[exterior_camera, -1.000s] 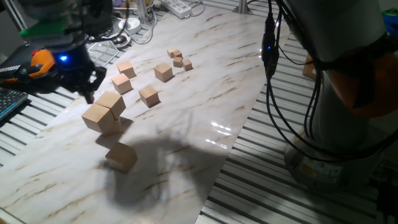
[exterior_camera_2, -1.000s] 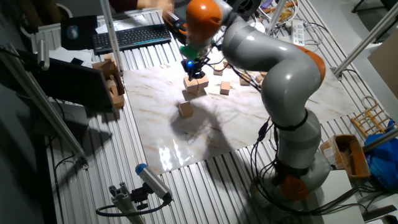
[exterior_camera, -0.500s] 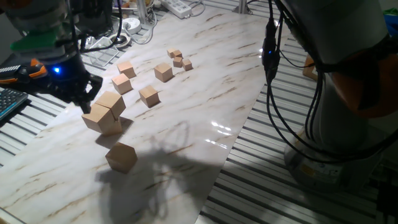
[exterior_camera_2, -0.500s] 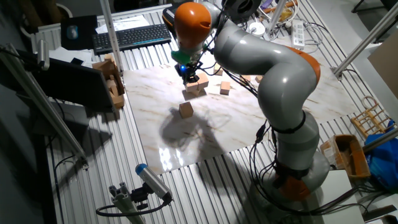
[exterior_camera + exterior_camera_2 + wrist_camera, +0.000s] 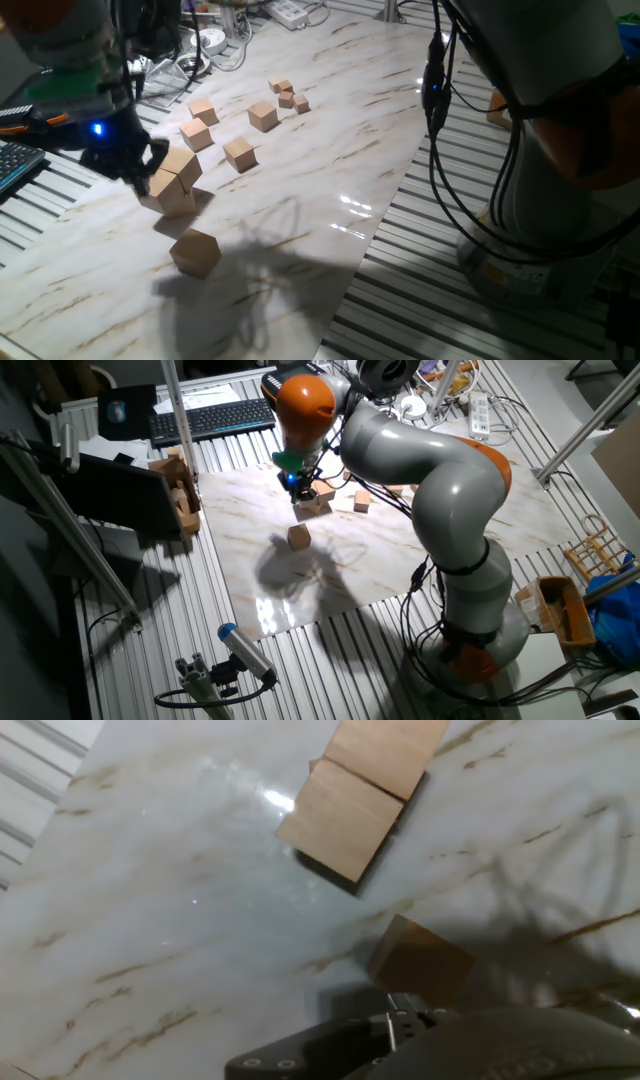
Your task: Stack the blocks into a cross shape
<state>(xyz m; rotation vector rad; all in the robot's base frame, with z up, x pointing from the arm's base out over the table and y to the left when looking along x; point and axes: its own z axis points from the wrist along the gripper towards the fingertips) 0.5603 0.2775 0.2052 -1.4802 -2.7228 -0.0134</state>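
Three large tan blocks sit clustered at the table's left, one tilted on top of the others. In the other fixed view the cluster lies just below the hand. A further block lies alone nearer the front, seen also as the lone block. My gripper hangs higher than the cluster; its dark fingers are shut. In the hand view two of the blocks lie side by side, with the lone block in shadow. The hand's shut fingers show there too.
Medium wooden cubes and tiny cubes are scattered behind the cluster. A keyboard and cables lie past the marble sheet's far edge. The sheet's left edge borders slatted metal.
The hand has dropped lower and is still higher than the block cluster. The blocks have not visibly moved.
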